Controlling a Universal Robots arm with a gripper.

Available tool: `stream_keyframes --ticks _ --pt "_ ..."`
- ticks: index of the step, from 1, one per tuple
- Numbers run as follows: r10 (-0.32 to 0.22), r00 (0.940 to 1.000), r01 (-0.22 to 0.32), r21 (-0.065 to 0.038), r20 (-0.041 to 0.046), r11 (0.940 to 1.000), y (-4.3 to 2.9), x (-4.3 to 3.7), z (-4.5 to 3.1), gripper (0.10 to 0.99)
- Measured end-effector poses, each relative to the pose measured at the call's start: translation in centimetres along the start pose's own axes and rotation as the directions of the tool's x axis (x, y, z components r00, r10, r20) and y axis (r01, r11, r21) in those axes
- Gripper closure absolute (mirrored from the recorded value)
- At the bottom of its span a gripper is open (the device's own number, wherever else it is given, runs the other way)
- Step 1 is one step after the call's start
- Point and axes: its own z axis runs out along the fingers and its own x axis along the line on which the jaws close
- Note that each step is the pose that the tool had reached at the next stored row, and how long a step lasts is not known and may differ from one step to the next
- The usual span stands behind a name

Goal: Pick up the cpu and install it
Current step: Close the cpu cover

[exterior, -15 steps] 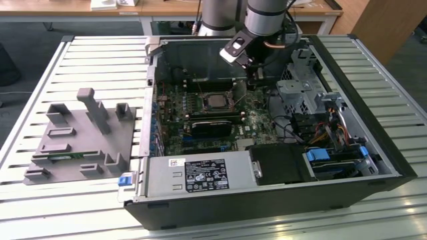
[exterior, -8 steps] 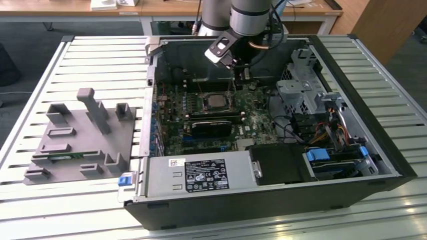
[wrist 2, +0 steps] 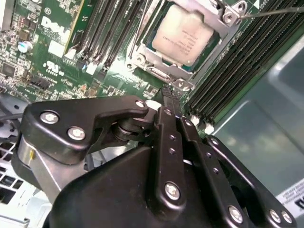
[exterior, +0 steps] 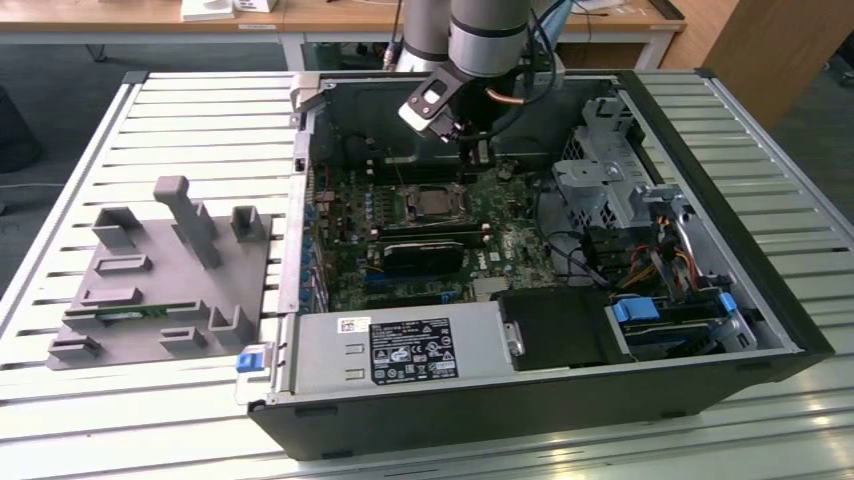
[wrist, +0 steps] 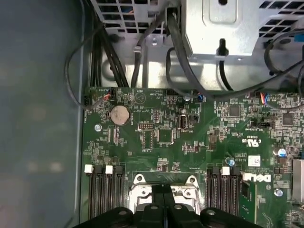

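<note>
The cpu point(wrist 2: 183, 34), a small square chip with a silvery top, lies flat in the metal-framed socket point(wrist 2: 142, 59) on the green motherboard point(wrist: 199, 137). In the exterior view the cpu point(exterior: 430, 203) sits mid-board inside the open computer case point(exterior: 534, 420). My gripper point(wrist 2: 172, 97) hovers just above the board beside the socket, apart from the chip. Its black fingers point(wrist: 159, 194) are pressed together with nothing between them. In the exterior view the gripper point(exterior: 470, 158) hangs over the board behind the socket.
Black memory slots point(wrist 2: 228, 71) flank the socket on both sides. A black finned block point(exterior: 420, 255) lies in front of the socket. A drive cage point(exterior: 601, 170) with cables stands at the exterior view's right. A grey fixture point(exterior: 160, 270) rests on the slatted table point(exterior: 200, 100).
</note>
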Motion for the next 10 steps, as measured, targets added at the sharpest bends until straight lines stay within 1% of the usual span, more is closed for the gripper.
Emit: stream_keyframes --ticks 2,4,10 --pt "0.000 1.0000 0.000 0.000 0.0000 1.0000 -0.15 -0.01 0.37 0.980" --pt "0.000 1.0000 0.000 0.000 0.0000 1.0000 -0.45 0.00 0.64 0.980" --pt "0.000 1.0000 0.000 0.000 0.0001 1.0000 -2.28 0.01 0.77 0.980"
